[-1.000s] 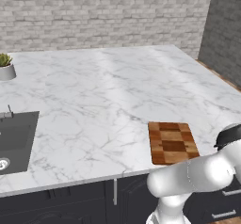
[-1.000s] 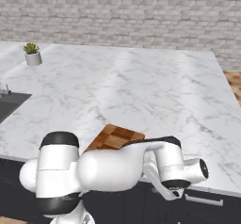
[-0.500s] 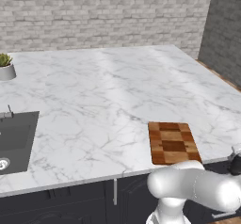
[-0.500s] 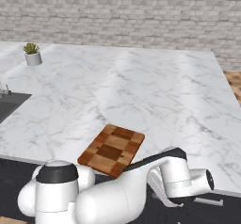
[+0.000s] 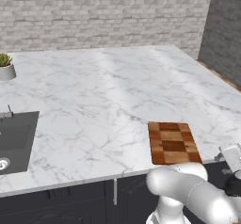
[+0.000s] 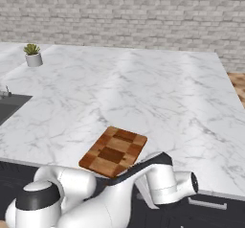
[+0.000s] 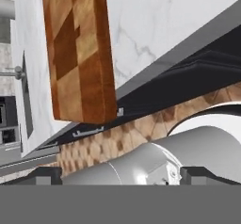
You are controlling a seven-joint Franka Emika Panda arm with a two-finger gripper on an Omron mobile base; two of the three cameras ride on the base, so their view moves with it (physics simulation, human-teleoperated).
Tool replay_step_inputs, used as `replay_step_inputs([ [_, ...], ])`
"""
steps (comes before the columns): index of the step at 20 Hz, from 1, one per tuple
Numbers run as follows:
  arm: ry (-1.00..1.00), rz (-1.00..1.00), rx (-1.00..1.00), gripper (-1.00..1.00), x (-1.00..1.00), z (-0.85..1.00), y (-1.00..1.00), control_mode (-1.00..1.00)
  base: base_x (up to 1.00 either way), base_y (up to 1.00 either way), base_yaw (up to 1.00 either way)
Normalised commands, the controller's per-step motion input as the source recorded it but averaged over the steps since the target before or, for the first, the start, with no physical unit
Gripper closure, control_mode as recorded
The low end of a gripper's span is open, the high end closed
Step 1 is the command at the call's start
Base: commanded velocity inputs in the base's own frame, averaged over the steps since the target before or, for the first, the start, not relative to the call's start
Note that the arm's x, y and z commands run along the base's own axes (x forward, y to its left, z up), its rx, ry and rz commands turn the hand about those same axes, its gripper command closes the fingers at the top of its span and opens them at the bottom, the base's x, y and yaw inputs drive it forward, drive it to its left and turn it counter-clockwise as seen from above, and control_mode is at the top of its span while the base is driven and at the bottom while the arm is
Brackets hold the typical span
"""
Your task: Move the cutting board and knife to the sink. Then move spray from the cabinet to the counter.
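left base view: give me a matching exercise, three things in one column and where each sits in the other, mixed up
Things:
1. checkered light and dark brown wooden cutting board
2. small green potted plant in a grey pot
3. dark grey recessed sink

Places:
A. far left, towards the back of the white marble counter
B. set into the counter at its left front
C. near the counter's front edge, right of centre

Pairs: 1-C, 2-A, 3-B
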Motion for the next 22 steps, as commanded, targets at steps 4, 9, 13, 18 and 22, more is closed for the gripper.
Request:
replay_step_inputs([
  [4,0.03,-0.07,0.02,-1.00,-0.03,0.00,0.67,-1.00,0.00,0.00,0.00],
  [9,0.00,-0.04,0.02,-1.00,0.00,0.00,0.36,-1.00,0.00,0.00,0.00],
  [13,0.00,0.00,0.00,-1.00,0.09,0.00,0.07,-1.00,0.00,0.00,0.00],
  [18,0.00,0.00,0.00,-1.00,0.15,0.00,0.00,-1.00,0.00,0.00,0.00],
  [22,0.00,0.00,0.00,-1.00,0.18,0.00,0.00,-1.00,0.00,0.00,0.00],
])
